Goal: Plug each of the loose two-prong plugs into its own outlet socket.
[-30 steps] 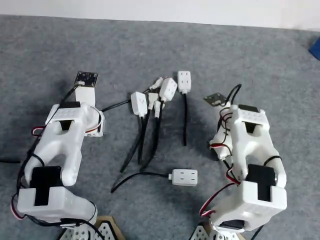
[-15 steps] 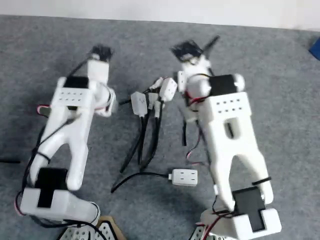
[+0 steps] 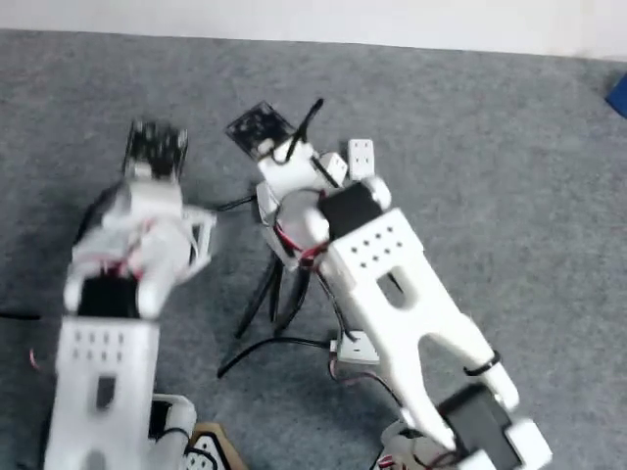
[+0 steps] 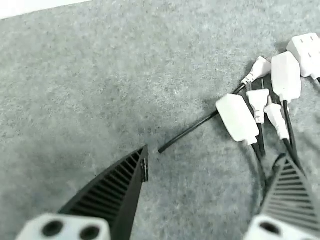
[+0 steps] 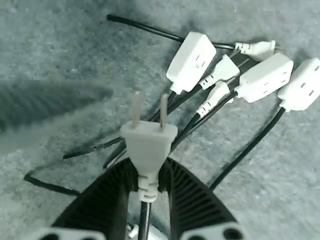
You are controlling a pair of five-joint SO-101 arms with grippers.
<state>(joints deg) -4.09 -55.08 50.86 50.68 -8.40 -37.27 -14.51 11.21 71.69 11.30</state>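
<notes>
While the right gripper point(image 5: 148, 167) pinches a white two-prong plug point(image 5: 148, 136) by its base, prongs pointing away from the fingers, the outlet sockets point(image 5: 191, 56) and loose plugs point(image 5: 219, 70) lie bunched on the grey carpet point(image 5: 60, 50) just beyond. That arm stretches diagonally over the black cords point(image 3: 257, 294). Farther left, the left gripper point(image 4: 215, 152) hangs spread wide, holding nothing, near the bunch.

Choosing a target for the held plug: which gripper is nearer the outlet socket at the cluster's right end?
Right. The right gripper, shut on a two-prong plug, hangs close beside that outlet socket, to its left; the left gripper, open, is much farther left.
</notes>
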